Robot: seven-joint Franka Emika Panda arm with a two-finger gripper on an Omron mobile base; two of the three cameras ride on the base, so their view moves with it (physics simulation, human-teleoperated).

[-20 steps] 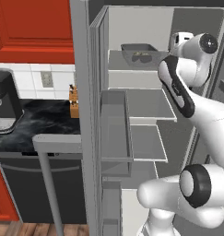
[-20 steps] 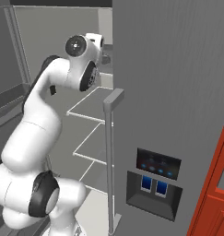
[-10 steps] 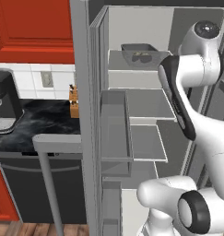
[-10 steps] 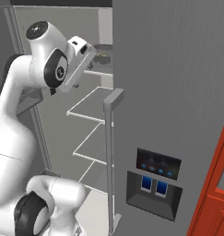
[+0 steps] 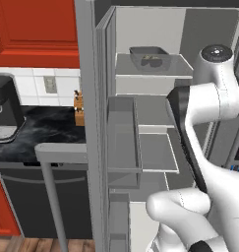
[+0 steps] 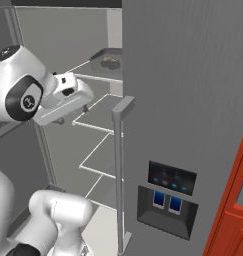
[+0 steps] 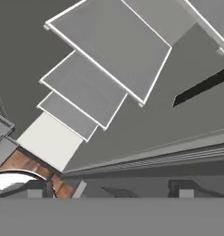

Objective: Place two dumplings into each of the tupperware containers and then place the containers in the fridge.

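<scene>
On the top shelf of the open fridge [image 5: 155, 113], in the left base view, sits a tupperware container [image 5: 150, 55] with pale dumplings [image 5: 149, 60] inside, well back from the shelf's front edge; a second container cannot be made out there; the white arm [image 5: 209, 98] stands folded in front of the lower shelves, its upper joint level with that top shelf; to the left lie the dark counter [image 5: 37, 138], a black coffee machine [image 5: 5, 113] and a wooden knife block [image 5: 79, 109]; no writing can be read anywhere; against the earlier picture the arm has drawn down and back from the shelf, its upper joint now lower and nearer the camera.

In the right base view the same container [image 6: 109, 60] rests on the top shelf, partly hidden by the closed fridge door [image 6: 193, 100]; that door carries a dispenser panel [image 6: 170, 197] with small blue lit icons, too small to read; the white hand [image 6: 60, 100] points toward the shelves, lower than it was half a second ago, and well apart from the container.

In the hand view the gripper [image 7: 111, 188] has its two grey tips set wide, nothing between them; beyond them the stacked fridge shelves [image 7: 109, 50] recede slantwise, with a strip of wooden floor [image 7: 26, 163] at the lower left.
</scene>
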